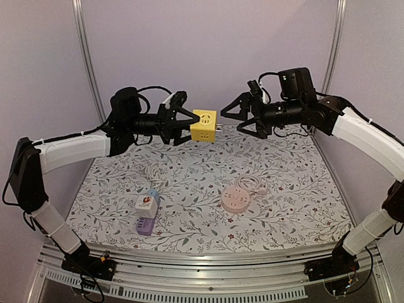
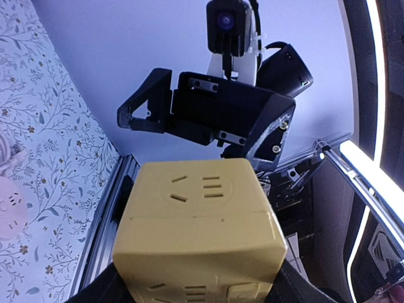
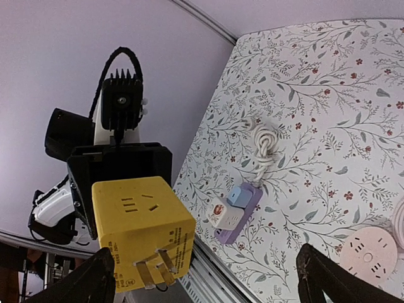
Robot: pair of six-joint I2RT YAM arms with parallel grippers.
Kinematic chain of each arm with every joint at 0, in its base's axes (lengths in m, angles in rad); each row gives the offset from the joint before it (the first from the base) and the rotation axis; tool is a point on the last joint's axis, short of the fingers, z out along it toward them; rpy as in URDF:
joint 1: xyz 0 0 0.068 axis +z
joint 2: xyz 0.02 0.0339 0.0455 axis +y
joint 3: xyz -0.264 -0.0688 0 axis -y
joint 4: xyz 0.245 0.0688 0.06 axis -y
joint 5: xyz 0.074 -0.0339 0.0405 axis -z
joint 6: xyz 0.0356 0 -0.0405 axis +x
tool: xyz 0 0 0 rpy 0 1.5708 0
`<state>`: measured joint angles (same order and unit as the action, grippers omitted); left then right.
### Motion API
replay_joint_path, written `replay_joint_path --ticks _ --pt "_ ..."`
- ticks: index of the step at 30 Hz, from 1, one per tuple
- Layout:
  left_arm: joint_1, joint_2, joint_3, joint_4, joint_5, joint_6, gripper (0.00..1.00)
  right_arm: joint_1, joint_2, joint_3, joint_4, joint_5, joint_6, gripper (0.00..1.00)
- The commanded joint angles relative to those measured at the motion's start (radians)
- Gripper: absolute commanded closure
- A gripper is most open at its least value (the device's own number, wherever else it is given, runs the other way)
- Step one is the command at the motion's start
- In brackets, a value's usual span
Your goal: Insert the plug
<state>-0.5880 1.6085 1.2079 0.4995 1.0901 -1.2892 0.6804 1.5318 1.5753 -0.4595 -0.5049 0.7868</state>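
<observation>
1. My left gripper [image 1: 188, 124] is clamped on the yellow cube adapter [image 1: 204, 124], one finger on each side of it. It holds the cube in the air, well above the table and near the back of the workspace.
2. The adapter's metal prongs [image 3: 154, 268] stick out of the face turned away from the left arm and toward my right gripper [image 1: 231, 118]. The left wrist view shows socket slots on the cube's upper face.
3. The right gripper's fingers [image 3: 95, 281] are spread wide with nothing between them. The gripper sits level with the cube and just beside its pronged face, but not touching it.
4. Down on the floral tablecloth [image 1: 297, 189], a purple power strip [image 1: 146, 225] lies near the front left. A white adapter with a red mark [image 1: 146, 203] and a small blue plug [image 1: 153, 194] sit in it.
5. A knotted white cord [image 1: 151, 173] runs back from that strip.
6. A round pink power strip [image 1: 238, 197] lies near the middle of the cloth, well apart from the purple one, with its own cord looped just behind it.
</observation>
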Motion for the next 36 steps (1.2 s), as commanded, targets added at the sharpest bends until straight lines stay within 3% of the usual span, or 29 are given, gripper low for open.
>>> replay_joint_path --ticks 1,4,9,13,17,24,32,36 --pt "-0.010 0.019 0.019 -0.101 0.006 0.099 1.00 -0.031 -0.088 -0.118 -0.148 0.227 -0.062 0.01" --pt "-0.011 0.026 0.038 -0.223 -0.016 0.182 1.00 -0.045 -0.138 -0.190 -0.196 0.314 -0.053 0.01" --pt "-0.020 0.015 0.101 -0.590 -0.114 0.410 1.00 -0.100 -0.179 -0.252 -0.287 0.391 -0.042 0.01" --pt "-0.033 0.027 0.177 -0.935 -0.241 0.603 1.00 -0.141 -0.123 -0.219 -0.412 0.413 -0.036 0.01" --pt "-0.066 0.059 0.261 -1.175 -0.366 0.733 1.00 -0.140 0.040 -0.108 -0.577 0.392 -0.056 0.02" --pt "-0.103 0.081 0.285 -1.254 -0.476 0.755 1.00 -0.095 0.276 -0.008 -0.663 0.341 -0.064 0.05" --pt "-0.124 0.085 0.292 -1.307 -0.550 0.774 1.00 -0.067 0.427 0.052 -0.553 0.260 -0.076 0.27" --pt "-0.135 0.085 0.286 -1.329 -0.563 0.784 1.00 -0.065 0.500 0.112 -0.557 0.264 -0.099 0.32"
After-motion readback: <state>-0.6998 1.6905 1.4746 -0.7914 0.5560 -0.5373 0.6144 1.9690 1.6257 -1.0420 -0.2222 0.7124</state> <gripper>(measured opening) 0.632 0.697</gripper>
